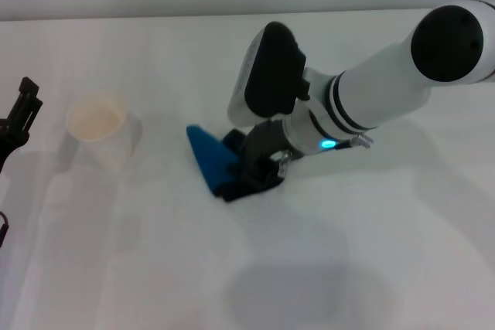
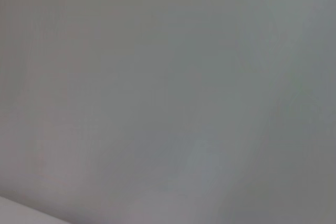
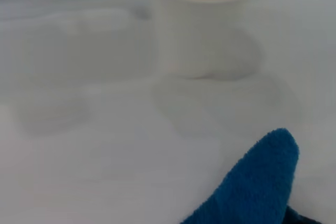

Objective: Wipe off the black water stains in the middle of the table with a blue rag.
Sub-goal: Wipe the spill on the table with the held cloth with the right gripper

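The blue rag (image 1: 207, 154) lies on the white table (image 1: 348, 253) near its middle, with one corner pointing toward the paper cup. My right gripper (image 1: 259, 171) is down on the rag's right end and shut on it, pressing it to the tabletop. The rag's tip also shows in the right wrist view (image 3: 257, 182). No black water stain shows in any view; the tabletop around the rag looks plain white. My left gripper (image 1: 19, 113) is parked at the table's far left edge, away from the rag.
A white paper cup (image 1: 99, 125) stands upright left of the rag, a short way from its tip, and also shows in the right wrist view (image 3: 202, 19). The left wrist view shows only a plain pale surface.
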You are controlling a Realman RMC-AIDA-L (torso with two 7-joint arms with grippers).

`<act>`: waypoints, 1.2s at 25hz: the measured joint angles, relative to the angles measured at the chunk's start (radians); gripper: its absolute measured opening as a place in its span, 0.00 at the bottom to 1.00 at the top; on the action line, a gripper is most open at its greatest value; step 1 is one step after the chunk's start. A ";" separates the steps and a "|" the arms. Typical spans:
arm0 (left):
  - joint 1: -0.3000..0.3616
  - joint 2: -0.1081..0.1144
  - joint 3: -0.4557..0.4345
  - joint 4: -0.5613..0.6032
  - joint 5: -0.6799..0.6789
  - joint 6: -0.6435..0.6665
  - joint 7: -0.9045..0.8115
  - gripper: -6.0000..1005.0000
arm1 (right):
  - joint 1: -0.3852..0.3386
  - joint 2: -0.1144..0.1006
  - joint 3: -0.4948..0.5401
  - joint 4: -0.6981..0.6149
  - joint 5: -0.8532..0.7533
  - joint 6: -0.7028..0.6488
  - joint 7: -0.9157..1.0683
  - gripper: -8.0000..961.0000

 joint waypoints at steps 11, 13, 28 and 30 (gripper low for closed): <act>-0.011 -0.001 0.000 -0.010 0.000 -0.001 0.000 0.87 | 0.004 -0.004 0.002 -0.014 -0.015 -0.024 0.003 0.14; -0.011 -0.001 0.000 -0.010 0.000 -0.002 0.000 0.87 | 0.009 -0.006 0.011 0.005 -0.037 -0.071 0.006 0.14; -0.008 -0.003 0.000 -0.005 0.000 -0.002 0.000 0.87 | 0.043 -0.006 0.074 0.034 -0.547 -0.122 0.313 0.14; -0.007 -0.003 0.000 -0.004 0.000 -0.002 0.000 0.87 | 0.049 -0.007 0.075 0.023 -0.579 -0.093 0.327 0.14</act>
